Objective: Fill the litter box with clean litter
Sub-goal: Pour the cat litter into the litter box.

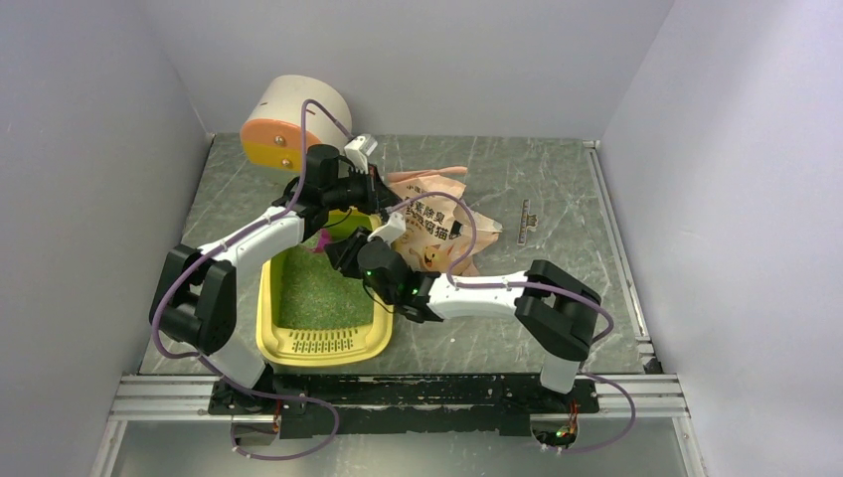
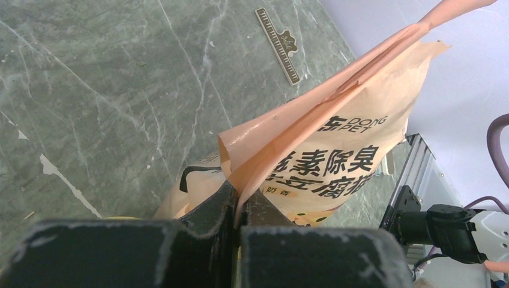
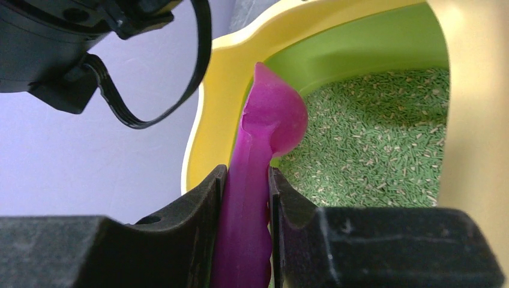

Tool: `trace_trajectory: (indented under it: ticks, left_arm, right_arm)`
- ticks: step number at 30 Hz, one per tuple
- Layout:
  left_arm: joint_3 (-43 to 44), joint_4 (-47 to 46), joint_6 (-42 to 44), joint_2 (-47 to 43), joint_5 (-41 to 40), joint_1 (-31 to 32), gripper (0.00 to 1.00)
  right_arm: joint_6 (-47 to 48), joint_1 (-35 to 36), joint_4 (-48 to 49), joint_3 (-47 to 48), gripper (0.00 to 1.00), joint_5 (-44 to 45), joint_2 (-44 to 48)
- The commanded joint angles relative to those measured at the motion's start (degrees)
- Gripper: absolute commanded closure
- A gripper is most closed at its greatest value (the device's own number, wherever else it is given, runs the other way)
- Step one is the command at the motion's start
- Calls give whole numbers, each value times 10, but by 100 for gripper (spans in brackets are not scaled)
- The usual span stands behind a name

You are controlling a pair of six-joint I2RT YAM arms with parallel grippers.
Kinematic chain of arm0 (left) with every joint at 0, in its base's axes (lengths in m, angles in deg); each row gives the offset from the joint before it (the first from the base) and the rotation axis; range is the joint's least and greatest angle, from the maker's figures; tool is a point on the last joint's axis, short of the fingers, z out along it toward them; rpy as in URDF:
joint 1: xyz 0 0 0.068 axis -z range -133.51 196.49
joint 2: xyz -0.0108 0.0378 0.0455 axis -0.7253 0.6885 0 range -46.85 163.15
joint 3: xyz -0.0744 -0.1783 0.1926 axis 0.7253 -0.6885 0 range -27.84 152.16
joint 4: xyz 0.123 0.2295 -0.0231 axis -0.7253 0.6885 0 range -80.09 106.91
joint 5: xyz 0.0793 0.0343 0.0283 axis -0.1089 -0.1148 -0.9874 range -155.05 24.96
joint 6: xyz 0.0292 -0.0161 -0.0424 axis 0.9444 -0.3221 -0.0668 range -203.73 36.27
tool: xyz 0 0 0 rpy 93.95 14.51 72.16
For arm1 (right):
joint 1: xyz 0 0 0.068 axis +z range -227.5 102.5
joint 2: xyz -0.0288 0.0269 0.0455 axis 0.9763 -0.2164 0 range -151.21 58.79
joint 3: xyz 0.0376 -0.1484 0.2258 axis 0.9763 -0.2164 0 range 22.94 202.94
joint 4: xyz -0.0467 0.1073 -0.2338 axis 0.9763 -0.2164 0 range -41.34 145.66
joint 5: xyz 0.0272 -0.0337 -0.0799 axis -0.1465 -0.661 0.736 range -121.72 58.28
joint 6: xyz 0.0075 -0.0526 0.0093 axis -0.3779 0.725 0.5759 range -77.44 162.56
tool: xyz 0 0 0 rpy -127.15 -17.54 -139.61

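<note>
The yellow litter box (image 1: pixel 266 316) sits on the grey marbled desk (image 1: pixel 557 189) toward the near left, between the two arms, with its slotted grille at the near short end. Clean litter (image 1: pixel 318 293), green and speckled, covers the floor of the box from the grille back to the far end; in the right wrist view the granules lie loose below a green inner wall.

The right gripper (image 3: pixel 246 180) reaches in from the right over the far end of the box, its jaws pinching the handle of a magenta scoop (image 3: pixel 267 117). The scoop's rounded end stands by the far rim of the box, above the litter; whether it touches the granules cannot be told.

The left gripper (image 2: pixel 237 198) is farther back, just beyond the box, its jaws pressed together on the top edge of a pink-beige printed bag (image 2: pixel 327 159). The bag lies just right of the far end of the box, crumpled, its upper edge raised into the jaws.

A white cylinder (image 1: pixel 298 109) with an orange end stands at the far left corner, and a small ruler strip (image 1: pixel 524 221) lies on the desk right of the bag
</note>
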Motion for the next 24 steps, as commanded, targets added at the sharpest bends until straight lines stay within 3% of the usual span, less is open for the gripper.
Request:
trace_trajectory:
  ticks: [1,7,16,24]
  left_arm:
    - [15,-16,6,-7,-1,-8,95]
    - [11,-12,10,-19,-3,-8,95]
    - [6,-16,5,-28,0,-8,95]
    - [1,-14,7,-35,0,-8,95]
  right_arm:
    - [6,3,33,26,100,20,-12]
    - [17,3,6,15,100,18,-1]
    - [44,3,-56,-14,100,95,58]
    - [75,4,-106,-40,100,94,114]
